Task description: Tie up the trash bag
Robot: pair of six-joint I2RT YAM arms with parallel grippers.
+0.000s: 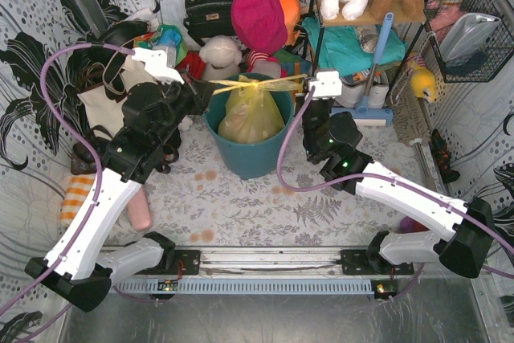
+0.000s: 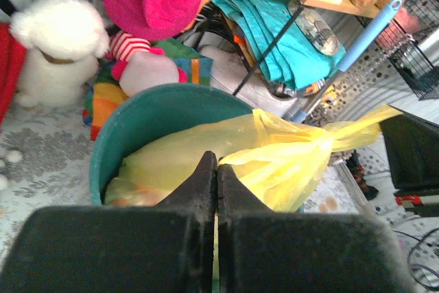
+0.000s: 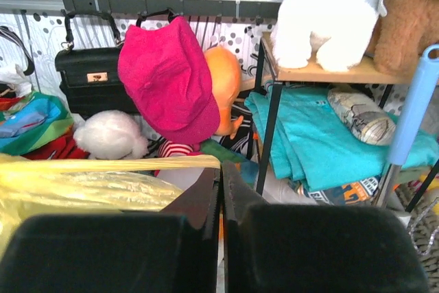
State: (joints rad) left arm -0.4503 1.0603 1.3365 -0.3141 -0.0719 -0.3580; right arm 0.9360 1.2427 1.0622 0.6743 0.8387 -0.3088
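The trash bag (image 1: 250, 114), translucent yellow-green, sits in the teal round bin (image 1: 241, 162) at the middle back of the table. Its top is drawn into a thin twisted strand (image 1: 257, 83) stretched left and right above the bin. My left gripper (image 1: 210, 89) is shut on the strand's left end. My right gripper (image 1: 307, 83) is shut on its right end. In the left wrist view the shut gripper (image 2: 217, 159) pinches yellow plastic, and the bag (image 2: 288, 162) gathers to a knot-like bunch on the right. In the right wrist view the strand (image 3: 110, 165) runs taut into the shut gripper (image 3: 221, 167).
A cream tote bag (image 1: 104, 106) stands left of the bin behind the left arm. Plush toys, a pink hat (image 1: 259, 14) and a black handbag (image 1: 209, 12) crowd the back. A shelf with teal cloth (image 1: 353, 42) and a blue-handled tool (image 1: 376, 62) stand at the right.
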